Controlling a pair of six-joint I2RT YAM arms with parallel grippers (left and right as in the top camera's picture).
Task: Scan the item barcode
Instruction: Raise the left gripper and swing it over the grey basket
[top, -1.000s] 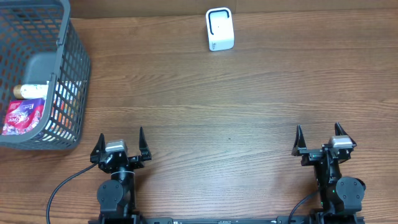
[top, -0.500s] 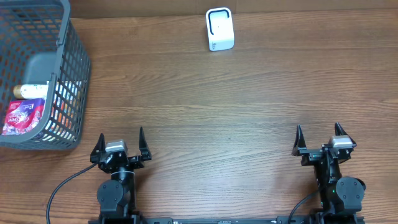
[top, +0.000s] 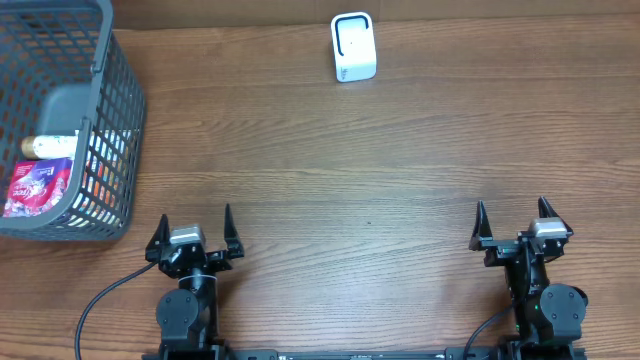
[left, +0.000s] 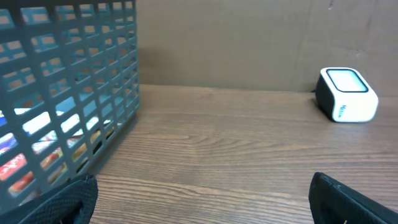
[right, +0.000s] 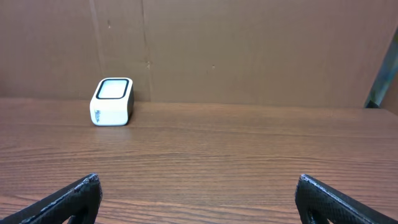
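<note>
The surface (top: 380, 150) is brown wood-look board with a fine grain running side to side, matt and flat. A plain tan cardboard wall (right: 249, 50) with faint vertical seams stands just behind the scanner (top: 353, 47). Well apart to the left of the scanner sits the basket (top: 120, 130), grey plastic moulded into an open rectangular lattice with gently flared walls. The left gripper (top: 195, 215) stands across the surface from the scanner, on the near side and off to the left. Its black pointed fingers (left: 62, 205) are spread wide with nothing between them. The right gripper (top: 511, 205) stands on that same near side, off to the scanner's right. Its fingers (right: 68, 199) are likewise wide apart and empty. The scanner is a small white block with rounded corners and a pale window framed in black. The items to be scanned lie inside the basket, far left of the scanner. One is a glossy purple packet (top: 38, 187) with pink print. The other is a small bottle (top: 45, 146) on its side just beyond the packet, and its label is too small to read. A thin black cable (top: 95, 310) curls away by the left arm's base. Compared with the frame a second ago, nothing has shifted: both grippers, the basket, its contents and the scanner sit exactly where they were.
</note>
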